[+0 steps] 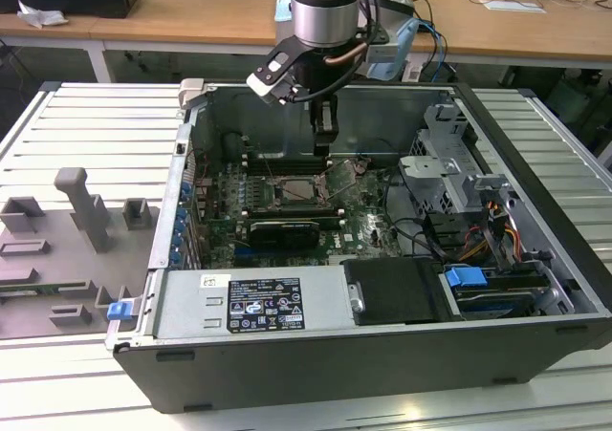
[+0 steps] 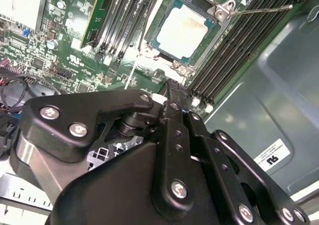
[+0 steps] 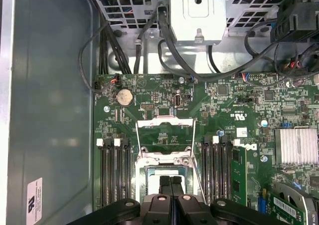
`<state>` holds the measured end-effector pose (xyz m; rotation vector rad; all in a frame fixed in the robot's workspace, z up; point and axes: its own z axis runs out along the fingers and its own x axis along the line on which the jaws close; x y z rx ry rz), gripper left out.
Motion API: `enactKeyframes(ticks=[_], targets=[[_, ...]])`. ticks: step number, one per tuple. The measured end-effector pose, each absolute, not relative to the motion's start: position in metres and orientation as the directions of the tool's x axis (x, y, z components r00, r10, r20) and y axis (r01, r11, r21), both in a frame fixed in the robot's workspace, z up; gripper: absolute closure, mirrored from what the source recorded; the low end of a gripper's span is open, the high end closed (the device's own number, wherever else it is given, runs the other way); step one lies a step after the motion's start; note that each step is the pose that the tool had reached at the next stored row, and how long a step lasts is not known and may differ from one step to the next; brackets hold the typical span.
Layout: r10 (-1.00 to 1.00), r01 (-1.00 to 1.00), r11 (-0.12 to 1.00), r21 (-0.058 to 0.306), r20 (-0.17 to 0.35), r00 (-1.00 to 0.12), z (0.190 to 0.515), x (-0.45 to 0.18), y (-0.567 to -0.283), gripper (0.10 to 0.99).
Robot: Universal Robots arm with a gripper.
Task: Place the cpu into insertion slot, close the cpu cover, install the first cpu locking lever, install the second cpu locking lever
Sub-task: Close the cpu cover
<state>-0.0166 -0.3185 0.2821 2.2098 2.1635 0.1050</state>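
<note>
Hand (image 3: 171, 181) closed, empty, over cpu (image 2: 182, 31)

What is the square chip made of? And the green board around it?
The cpu top looks like metal: pale silvery-grey, flat, with a dull sheen and a faint yellowish smudge. The board looks like stiff green-lacquered circuit board, probably fibreglass; it is slightly glossy with small soldered parts.

cpu (image 2: 183, 29) pale silvery-grey; motherboard (image 3: 219, 110) green; fingers (image 3: 164, 185) black; case wall (image 3: 50, 110) grey.
</note>
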Motion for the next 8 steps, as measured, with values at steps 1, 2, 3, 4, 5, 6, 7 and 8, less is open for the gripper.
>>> enactKeyframes(ticks=[1, 2, 3, 4, 5, 6, 7, 8], targets=[[1.000, 0.996, -0.022, 0.081, 0.015, 0.021, 0.2820, -0.0155, -0.3185, 0.980], [1.000, 0.997, -0.022, 0.080, 0.015, 0.020, 0.2820, -0.0146, -0.3185, 0.980], [1.000, 0.997, -0.022, 0.080, 0.015, 0.021, 0.2820, -0.0137, -0.3185, 0.980], [1.000, 0.997, -0.022, 0.080, 0.015, 0.021, 0.2820, -0.0116, -0.3184, 0.980], [1.000, 0.997, -0.022, 0.079, 0.015, 0.020, 0.2821, -0.0105, -0.3185, 0.980], [1.000, 0.997, -0.022, 0.079, 0.015, 0.021, 0.2820, -0.0091, -0.3185, 0.980], [1.000, 0.997, -0.022, 0.079, 0.015, 0.021, 0.2821, -0.0086, -0.3185, 0.980], [1.000, 0.997, -0.022, 0.079, 0.015, 0.021, 0.2821, -0.0082, -0.3185, 0.980]])
